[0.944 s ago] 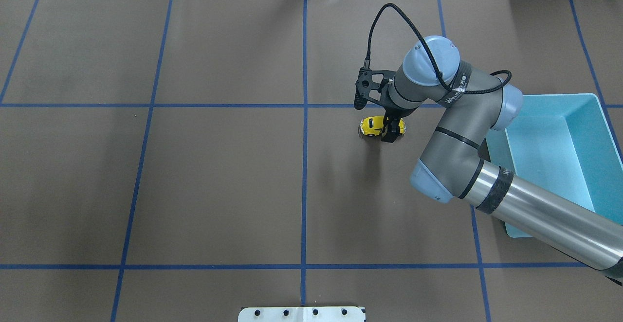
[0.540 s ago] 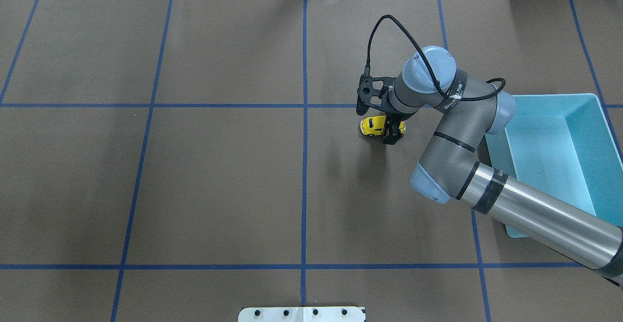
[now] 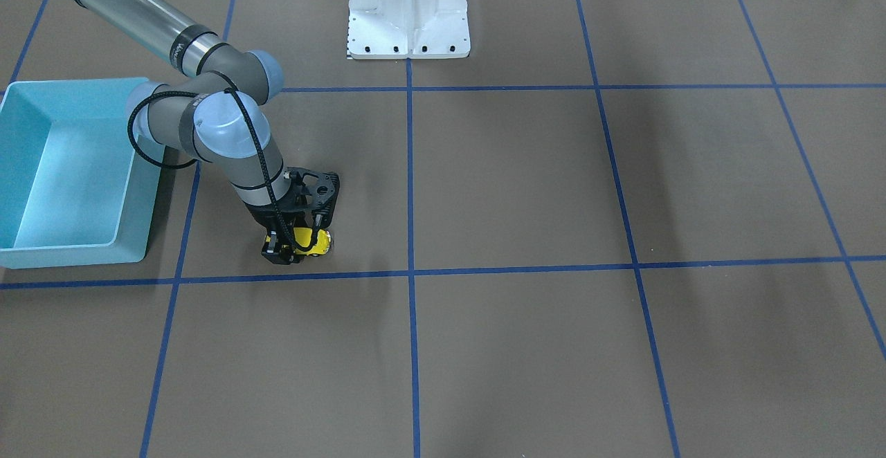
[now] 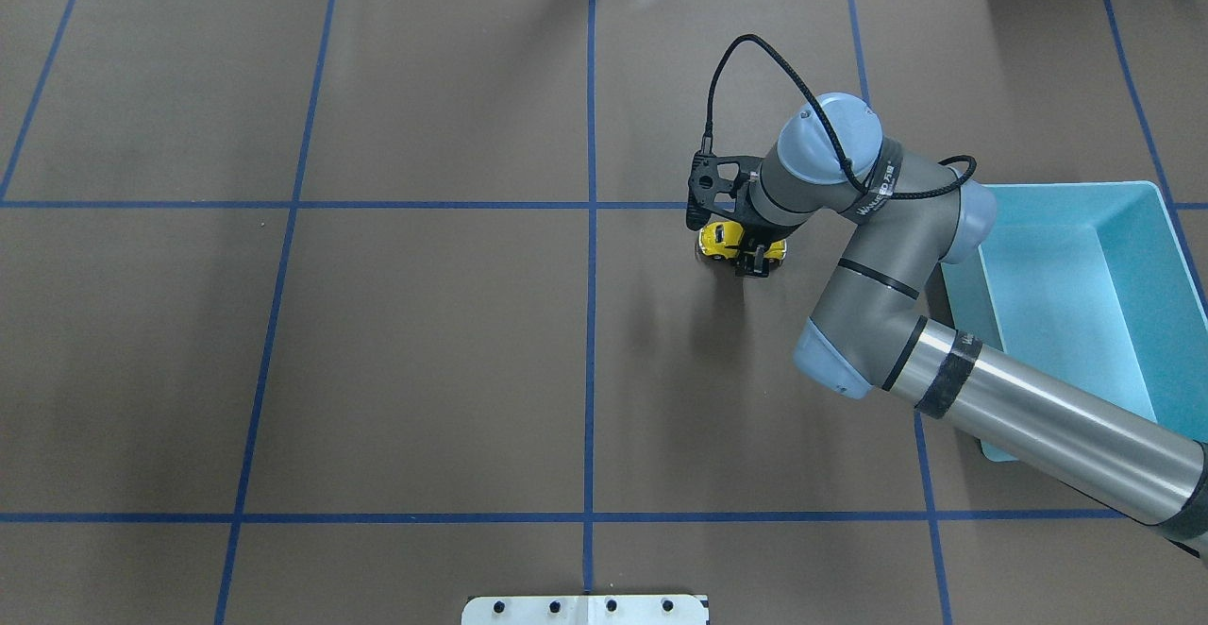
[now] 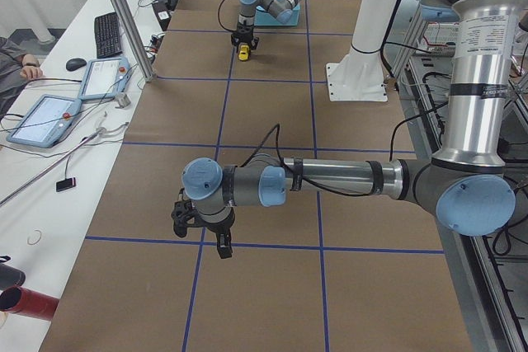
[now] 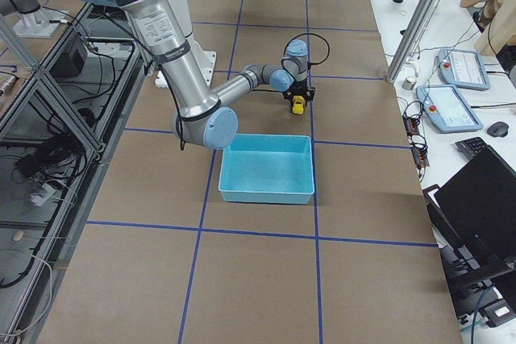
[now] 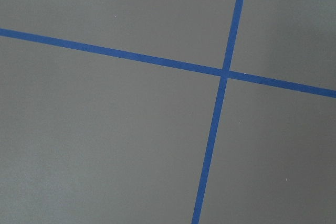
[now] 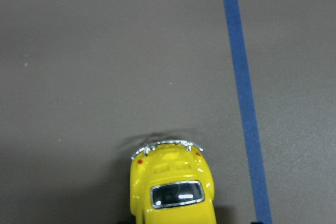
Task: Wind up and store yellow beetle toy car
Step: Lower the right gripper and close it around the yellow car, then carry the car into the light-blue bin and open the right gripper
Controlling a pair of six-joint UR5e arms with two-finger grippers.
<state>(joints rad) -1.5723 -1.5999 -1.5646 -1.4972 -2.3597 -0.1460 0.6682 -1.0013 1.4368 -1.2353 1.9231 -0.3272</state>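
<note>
The yellow beetle toy car (image 4: 719, 241) stands on the brown table mat, just right of the centre line. It also shows in the front view (image 3: 309, 240) and, seen from behind, at the bottom of the right wrist view (image 8: 172, 187). My right gripper (image 4: 752, 249) is down over the car, its fingers open on either side of the body; I see no contact. My left gripper (image 5: 216, 245) hangs high over the mat, far from the car, and I cannot tell whether it is open or shut. The left wrist view shows only mat and blue tape.
A light blue bin (image 4: 1066, 193) stands to the right of the car, partly under my right arm; it looks empty. Blue tape lines divide the mat into squares. The white robot base (image 3: 408, 8) stands at the table's near edge.
My right gripper has come down lower around the car, and the wrist has shifted slightly. The car has not moved.
</note>
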